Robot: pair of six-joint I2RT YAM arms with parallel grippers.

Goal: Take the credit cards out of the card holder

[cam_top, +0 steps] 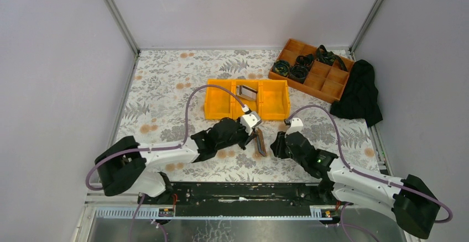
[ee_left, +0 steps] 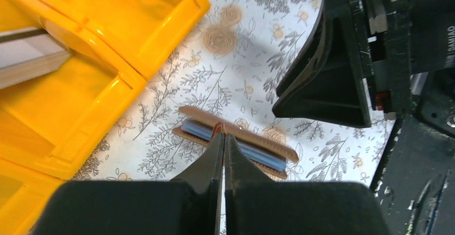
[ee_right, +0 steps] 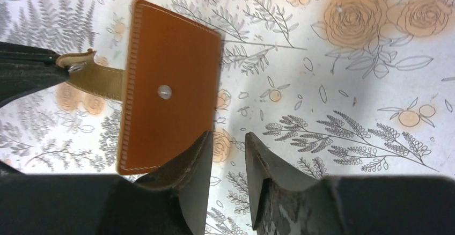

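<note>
Bolted nearest the lens, left arm [cam_top: 166, 151] and right arm [cam_top: 359, 178] reach across the floral table [cam_top: 166, 82] and meet at its centre around one brown leather card holder [ee_right: 169, 90]. The left pincer [ee_left: 224, 137], pressed together, pinches the holder's tan strap [ee_right: 99, 79]. The right pincer [ee_right: 228, 138] stands spread just beside the holder's lower corner, patterned table showing between its fingers. Whether one finger touches the leather is hard to tell.

From above, the holder is up on edge, a thin strip with its long axis running near to far, slightly slanted. From the left wrist its open mouth faces the camera, with blue-grey credit cards [ee_left: 257, 154] sandwiched between the two leather walls. Their number cannot be made out, and the pincer hides their middle.

Beyond lies one yellow bin [cam_top: 219, 101] of three compartments, a pale box-like block leaning in the middle one. Far right sit one wooden tray [cam_top: 332, 87] holding tangled black coils [cam_top: 290, 70], too knotted to count, and one black cloth [cam_top: 359, 93].
</note>
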